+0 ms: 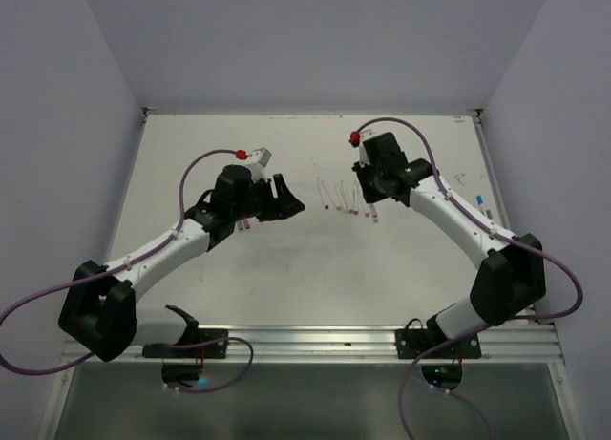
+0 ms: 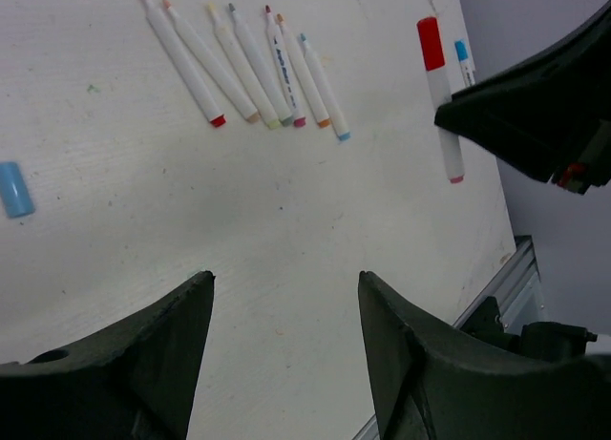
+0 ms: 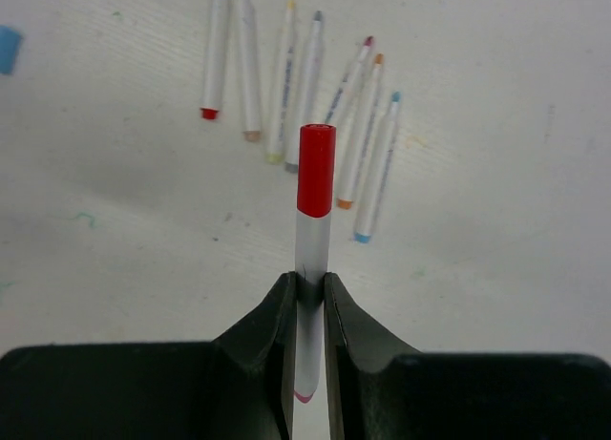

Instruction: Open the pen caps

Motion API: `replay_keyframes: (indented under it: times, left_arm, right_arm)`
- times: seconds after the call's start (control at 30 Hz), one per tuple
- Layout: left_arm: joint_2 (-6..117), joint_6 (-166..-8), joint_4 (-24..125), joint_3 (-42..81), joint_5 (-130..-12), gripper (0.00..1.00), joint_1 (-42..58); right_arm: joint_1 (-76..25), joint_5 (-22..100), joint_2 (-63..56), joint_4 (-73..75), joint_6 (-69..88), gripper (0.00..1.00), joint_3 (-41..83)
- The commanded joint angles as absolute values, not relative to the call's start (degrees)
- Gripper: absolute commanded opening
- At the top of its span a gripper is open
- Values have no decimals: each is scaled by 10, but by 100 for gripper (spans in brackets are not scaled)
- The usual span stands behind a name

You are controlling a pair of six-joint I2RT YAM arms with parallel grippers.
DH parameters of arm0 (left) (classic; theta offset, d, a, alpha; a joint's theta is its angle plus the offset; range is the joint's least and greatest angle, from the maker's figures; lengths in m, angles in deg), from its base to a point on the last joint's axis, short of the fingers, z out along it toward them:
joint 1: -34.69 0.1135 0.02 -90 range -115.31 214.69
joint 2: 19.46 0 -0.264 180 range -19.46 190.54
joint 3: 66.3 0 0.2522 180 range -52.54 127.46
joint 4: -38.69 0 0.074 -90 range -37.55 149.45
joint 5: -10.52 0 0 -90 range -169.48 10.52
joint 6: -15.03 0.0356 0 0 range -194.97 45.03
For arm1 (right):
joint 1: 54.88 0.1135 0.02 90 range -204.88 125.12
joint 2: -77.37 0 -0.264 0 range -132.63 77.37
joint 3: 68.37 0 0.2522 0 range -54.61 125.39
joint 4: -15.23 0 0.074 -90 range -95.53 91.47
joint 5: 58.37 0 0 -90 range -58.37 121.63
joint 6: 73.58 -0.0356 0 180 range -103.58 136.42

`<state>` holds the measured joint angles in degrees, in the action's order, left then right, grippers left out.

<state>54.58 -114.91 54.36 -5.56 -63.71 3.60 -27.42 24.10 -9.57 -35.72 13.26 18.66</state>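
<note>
left jaws apart and empty, right jaws clamped on a red-capped pen

on your left, the left gripper [image 2: 286, 280] hangs above the white table [image 1: 286, 287] with its fingers [image 2: 162, 364] spread wide and nothing between them. a loose blue cap [image 2: 14, 189] lies flat on the table by itself, well off to the left of the pens in the left wrist view.

in the middle you see a row of seven pens [image 2: 248, 63] lying side by side on the table, close together and fanned slightly, each with a small coloured end: red, tan, yellow-green, grey, magenta, orange, blue. neither gripper touches them.

on your right, the right gripper [image 3: 307, 289] is closed on the white barrel of one pen [image 3: 312, 240], pinching it about midway. the pen sticks straight out past the fingertips, above the row, and its red cap [image 3: 316, 168] is on, at the far end. beyond it lies a blue-topped pen [image 2: 463, 58] on the table.
</note>
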Motion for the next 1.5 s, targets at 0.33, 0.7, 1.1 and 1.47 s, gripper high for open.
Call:
replay_keyframes:
  times: [0.33, 0.7, 1.1, 1.47]
  left_arm:
    - [600, -1220, 292, -67, -499, 61, 63]
    - [620, -1266, 206, -73, -445, 57, 63]
    - [632, -1265, 227, -65, -459, 55, 63]
    - [640, -1272, 227, -42, -441, 36, 63]
  right_arm:
    - [-256, 555, 8, -225, -47, 0, 105]
    - [-247, 618, 26, -132, -100, 0, 45]
    - [-233, 617, 42, -121, -116, 0, 49]
    - [-215, 612, 33, -111, -107, 0, 52]
